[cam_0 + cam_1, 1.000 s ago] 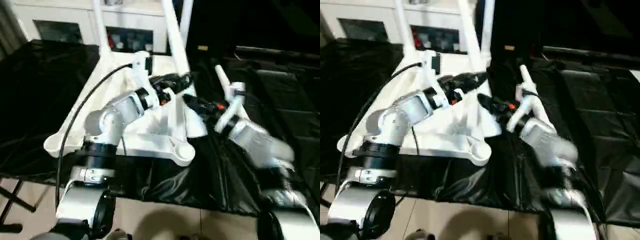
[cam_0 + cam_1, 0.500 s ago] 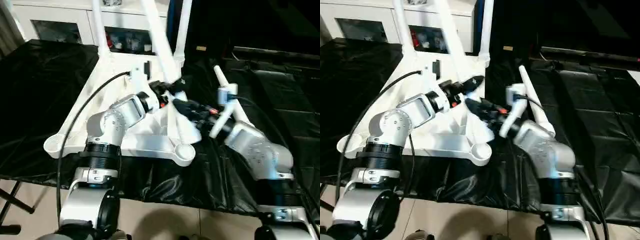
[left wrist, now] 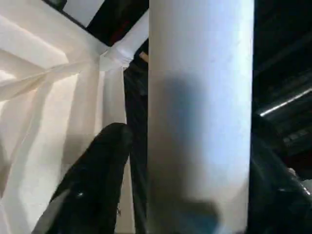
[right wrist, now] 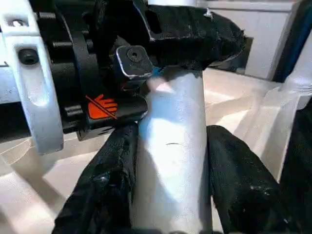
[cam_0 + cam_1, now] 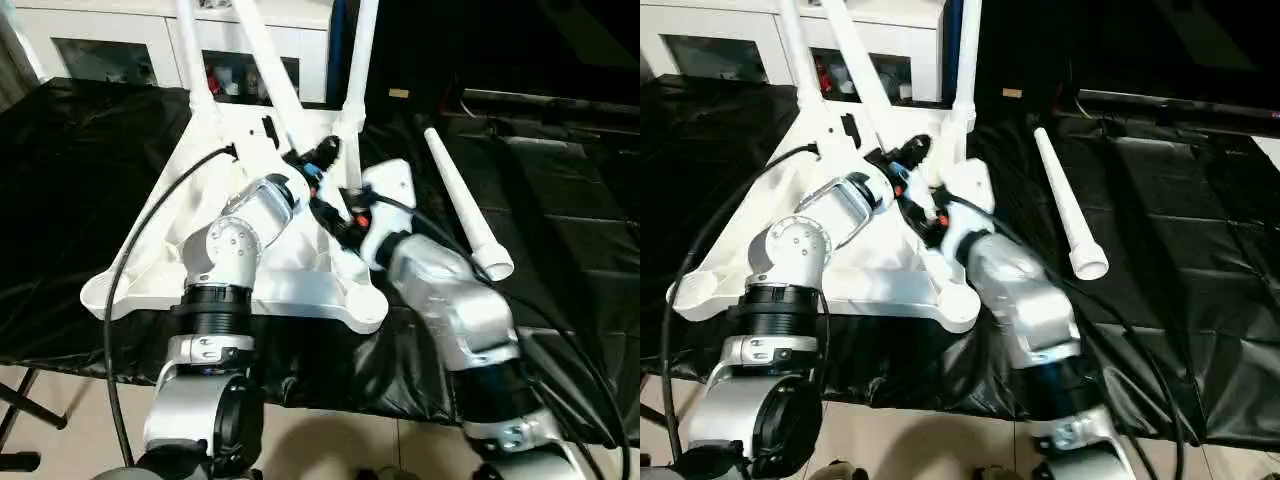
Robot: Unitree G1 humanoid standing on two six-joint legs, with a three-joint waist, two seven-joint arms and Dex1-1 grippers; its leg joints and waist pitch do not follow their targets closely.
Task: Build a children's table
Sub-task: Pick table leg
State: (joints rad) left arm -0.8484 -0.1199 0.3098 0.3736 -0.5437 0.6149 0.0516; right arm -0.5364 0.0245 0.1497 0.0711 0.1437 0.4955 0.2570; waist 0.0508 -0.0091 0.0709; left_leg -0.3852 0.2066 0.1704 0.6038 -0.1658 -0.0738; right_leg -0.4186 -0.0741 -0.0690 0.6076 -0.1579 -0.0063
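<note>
The white tabletop (image 5: pixel 290 288) lies upside down on the black cloth, rim and corner sockets (image 5: pixel 366 306) facing up. Two legs stand in its far sockets (image 5: pixel 190 45) (image 5: pixel 362 50). A third leg (image 5: pixel 265 60) leans between them. My left gripper (image 5: pixel 322 155) is closing on this leaning leg low down, and the tube (image 3: pixel 200 97) sits between its black fingers (image 3: pixel 105 156). My right gripper (image 5: pixel 345 215) is shut on the same leg just beneath, its fingers (image 4: pixel 114 170) hugging the tube (image 4: pixel 170 146). A fourth leg (image 5: pixel 462 205) lies loose on the cloth to the right.
A white cabinet (image 5: pixel 120 40) stands behind the table. The black cloth (image 5: pixel 560 230) covers the table to the right, and its front edge (image 5: pixel 330 385) runs just before my arms. A black cable (image 5: pixel 140 262) loops over the tabletop's left side.
My right arm has swung left, away from the loose leg, and its gripper has shut on the leaning leg under the left gripper. That leg now leans further left.
</note>
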